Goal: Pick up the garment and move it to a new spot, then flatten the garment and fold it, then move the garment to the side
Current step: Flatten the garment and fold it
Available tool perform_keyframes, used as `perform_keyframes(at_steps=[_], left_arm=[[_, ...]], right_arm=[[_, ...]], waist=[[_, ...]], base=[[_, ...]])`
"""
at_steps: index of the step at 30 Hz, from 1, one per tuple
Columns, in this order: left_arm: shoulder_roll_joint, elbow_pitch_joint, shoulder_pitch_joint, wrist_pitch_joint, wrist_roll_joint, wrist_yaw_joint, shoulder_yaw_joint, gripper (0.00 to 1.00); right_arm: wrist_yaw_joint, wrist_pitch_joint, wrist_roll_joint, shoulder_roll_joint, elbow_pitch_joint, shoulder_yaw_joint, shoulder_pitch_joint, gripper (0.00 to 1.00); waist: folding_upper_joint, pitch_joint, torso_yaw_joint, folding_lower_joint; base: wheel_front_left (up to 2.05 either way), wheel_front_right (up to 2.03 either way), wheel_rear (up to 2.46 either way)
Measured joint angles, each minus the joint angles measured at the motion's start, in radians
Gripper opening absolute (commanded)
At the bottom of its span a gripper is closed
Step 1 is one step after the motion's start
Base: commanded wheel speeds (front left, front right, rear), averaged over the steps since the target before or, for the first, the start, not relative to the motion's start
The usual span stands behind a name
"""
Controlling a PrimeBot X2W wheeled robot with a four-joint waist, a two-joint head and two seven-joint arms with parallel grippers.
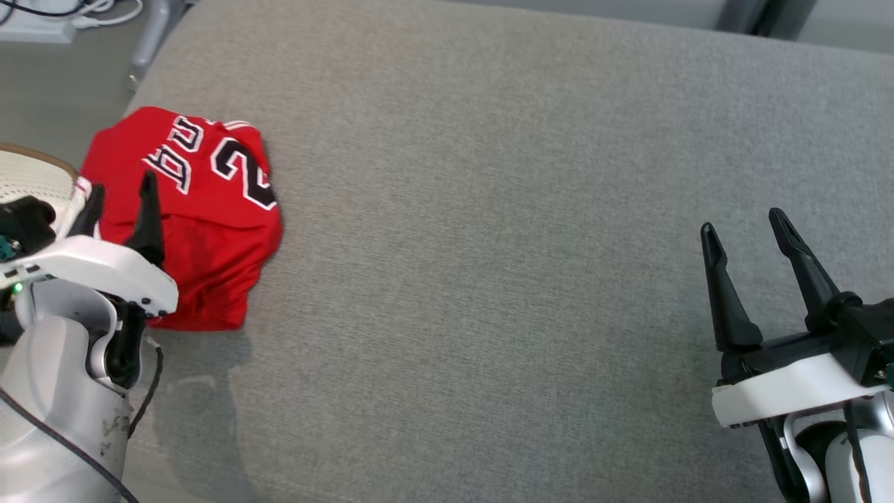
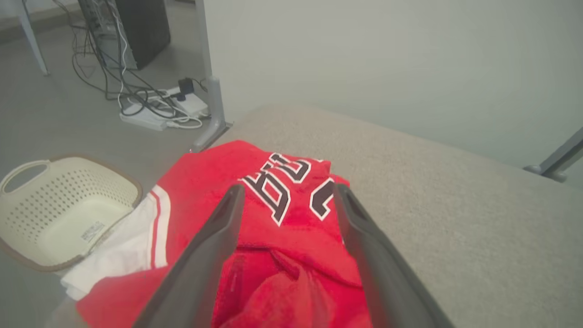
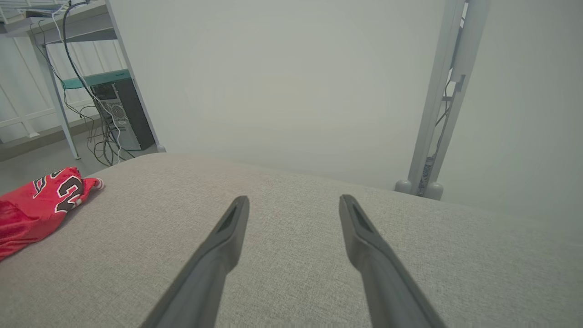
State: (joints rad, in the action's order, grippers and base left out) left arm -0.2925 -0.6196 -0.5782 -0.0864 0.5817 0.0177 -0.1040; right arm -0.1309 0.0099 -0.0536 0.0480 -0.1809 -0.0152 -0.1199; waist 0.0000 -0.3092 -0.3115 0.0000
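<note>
One cream basket (image 1: 35, 178) sits far left, beside the grey cushioned surface (image 1: 489, 244). The crumpled red garment (image 1: 209, 209) lies on that surface's left end. The left gripper (image 1: 120, 183) hangs over the garment, fingers spread, grasping nothing. Well to the right, the right gripper (image 1: 743, 221) is released over bare fabric.

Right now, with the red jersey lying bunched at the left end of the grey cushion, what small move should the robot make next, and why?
Probably lower the left gripper and close it on the jersey. Its jaws stand open over the crumpled cloth, gripping nothing, while the right gripper hangs open far off over bare cushion.
</note>
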Motion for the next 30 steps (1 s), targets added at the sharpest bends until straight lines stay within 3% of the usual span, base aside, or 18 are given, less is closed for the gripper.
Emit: perform_keyframes(at_steps=[7, 12, 14, 15, 23, 30], left_arm=[[0.035, -0.340, -0.095, 0.063, 0.067, 0.081, -0.016, 1.00], [0.043, -0.467, -0.136, 0.056, 0.103, 0.101, -0.012, 1.00], [0.038, -0.497, -0.150, 0.039, 0.108, 0.105, -0.015, 0.78], [0.038, -0.508, -0.155, 0.029, 0.110, 0.106, -0.016, 0.00], [0.018, -0.558, -0.183, -0.097, 0.110, 0.113, -0.033, 0.00], [-0.036, -0.467, -0.201, -0.171, 0.077, 0.100, -0.008, 0.00]], right_arm=[[0.000, -0.001, 0.007, 0.000, -0.001, -0.007, -0.041, 1.00], [0.000, -0.001, 0.011, 0.000, 0.001, -0.011, -0.057, 1.00], [0.000, -0.002, 0.011, 0.000, 0.003, -0.012, -0.061, 1.00], [0.000, -0.002, 0.011, 0.000, 0.003, -0.011, -0.063, 1.00], [0.000, -0.011, 0.010, 0.000, 0.016, -0.003, -0.066, 1.00], [0.000, -0.030, -0.008, 0.000, 0.032, 0.009, -0.054, 1.00]], waist=[[0.0000, -0.080, 0.051, 0.0001], [0.0000, -0.109, 0.070, 0.0000], [0.0000, -0.115, 0.076, 0.0000], [0.0000, -0.117, 0.078, 0.0000], [0.0000, -0.106, 0.080, 0.0000], [0.0000, -0.052, 0.083, 0.0000]], base=[[0.00, 0.00, 0.00], [0.00, 0.00, 0.00], [0.00, 0.00, 0.00], [0.00, 0.00, 0.00], [0.00, 0.00, 0.00], [0.00, 0.00, 0.00]])
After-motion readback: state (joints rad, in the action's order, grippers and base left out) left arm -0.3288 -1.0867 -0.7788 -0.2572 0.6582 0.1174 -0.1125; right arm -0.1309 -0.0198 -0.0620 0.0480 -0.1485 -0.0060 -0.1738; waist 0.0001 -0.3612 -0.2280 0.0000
